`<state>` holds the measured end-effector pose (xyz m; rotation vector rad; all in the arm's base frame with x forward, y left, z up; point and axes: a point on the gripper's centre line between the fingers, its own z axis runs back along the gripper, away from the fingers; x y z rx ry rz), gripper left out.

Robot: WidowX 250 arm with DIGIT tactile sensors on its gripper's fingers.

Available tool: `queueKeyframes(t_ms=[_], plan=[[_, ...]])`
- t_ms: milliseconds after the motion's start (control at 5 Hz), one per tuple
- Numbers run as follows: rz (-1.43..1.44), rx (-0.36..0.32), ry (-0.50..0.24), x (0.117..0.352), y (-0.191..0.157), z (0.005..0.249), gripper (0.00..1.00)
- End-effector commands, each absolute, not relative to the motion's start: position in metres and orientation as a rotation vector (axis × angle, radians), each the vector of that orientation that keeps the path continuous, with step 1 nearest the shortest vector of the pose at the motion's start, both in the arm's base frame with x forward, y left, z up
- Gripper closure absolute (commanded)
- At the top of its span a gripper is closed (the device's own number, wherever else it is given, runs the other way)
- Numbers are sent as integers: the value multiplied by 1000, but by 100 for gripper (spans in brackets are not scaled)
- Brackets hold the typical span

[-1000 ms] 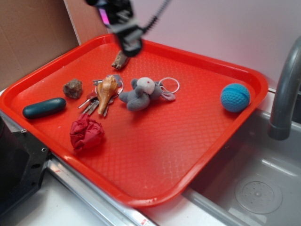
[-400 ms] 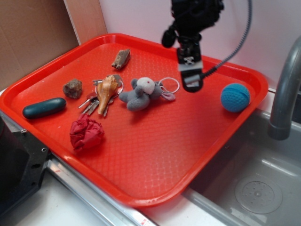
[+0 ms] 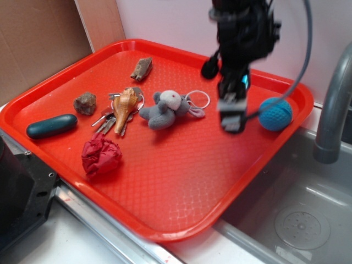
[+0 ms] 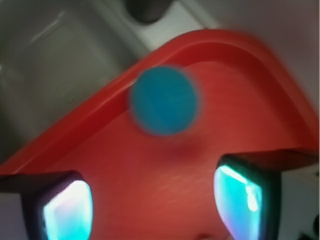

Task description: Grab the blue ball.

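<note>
The blue ball (image 3: 276, 114) lies on the red tray (image 3: 181, 181) near its right rim. My gripper (image 3: 231, 120) hangs above the tray just left of the ball, apart from it. In the wrist view the ball (image 4: 165, 100) is blurred and sits ahead of the gripper (image 4: 155, 205), beyond the fingertips. The two fingers (image 4: 67, 210) stand wide apart with only bare tray between them, so the gripper is open and empty.
On the tray lie a grey plush toy (image 3: 165, 109) with a ring, a shell on keys (image 3: 124, 103), a stone (image 3: 85, 103), a dark teal case (image 3: 51, 126), a red crumpled cloth (image 3: 100, 155) and a brown piece (image 3: 142, 68). A sink (image 3: 302, 214) and grey tap (image 3: 333, 104) stand at the right.
My gripper has moved from above the back of the tray to the right and down, ending next to the ball. Nothing on the tray has moved.
</note>
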<state>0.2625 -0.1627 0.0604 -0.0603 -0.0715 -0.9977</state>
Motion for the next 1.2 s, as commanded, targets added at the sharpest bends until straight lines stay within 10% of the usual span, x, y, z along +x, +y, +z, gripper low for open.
queueKeyframes(t_ms=[0, 400, 600, 1000], plan=[[-913, 15, -183, 242, -186, 67, 0], [-682, -55, -211, 223, -174, 96, 0], [-620, -30, -209, 274, -144, 101, 0], [-620, -30, -209, 274, -144, 101, 0]])
